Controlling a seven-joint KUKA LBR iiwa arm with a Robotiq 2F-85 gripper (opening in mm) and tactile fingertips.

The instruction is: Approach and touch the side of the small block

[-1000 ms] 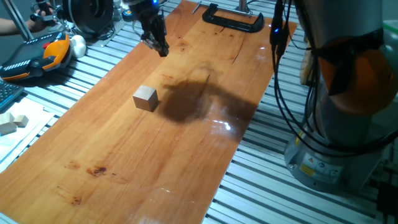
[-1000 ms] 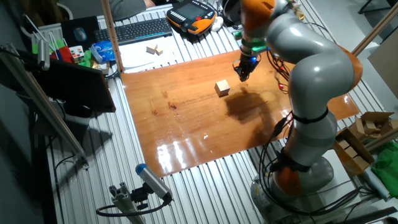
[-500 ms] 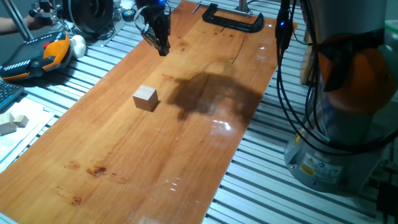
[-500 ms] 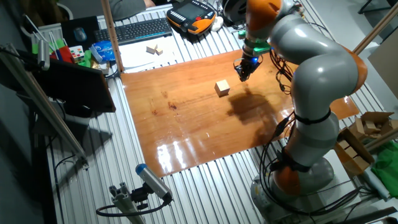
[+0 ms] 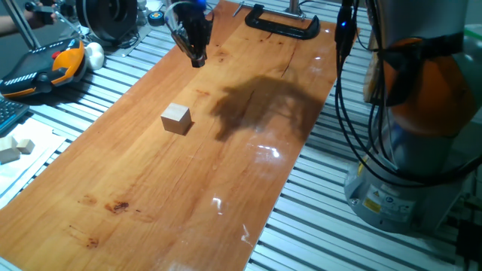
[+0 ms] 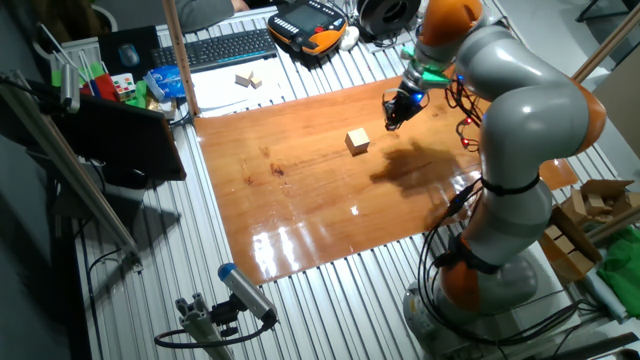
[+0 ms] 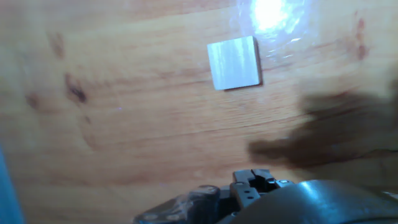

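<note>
Nearest the hand camera, the dark two-finger gripper (image 7: 252,180) shows its jointed fingers and a rounded metal edge at the bottom of the hand view. In both fixed views the fingertips read as one dark point, and the jaws are closed, with nothing between them.

Under it lies the varnished orange-brown wooden board (image 5: 151,188) that covers the slatted metal table. The gripper (image 5: 197,59) hangs above the board's far part, not touching the wood so far as the fixed views show.

The small pale-tan wooden cube (image 7: 234,63), the small block of the task, sits flat on the board near its middle (image 5: 176,119), alone, nothing against any face. In the hand view it lies ahead of the fingers, in the upper middle, well apart from them. In the other fixed view the gripper (image 6: 392,113) is beside and above the block (image 6: 357,141), with bare board between.

Judgement: the approach is unfinished and no contact is made. The coming move turns on one relation: the block lies forward of the fingertips and lower, so the hand must descend and travel toward the block's near side face. As a cube it has no long axis and any side face would serve.

Beyond, a black metal C-clamp (image 5: 282,22) grips the board's far end.
</note>
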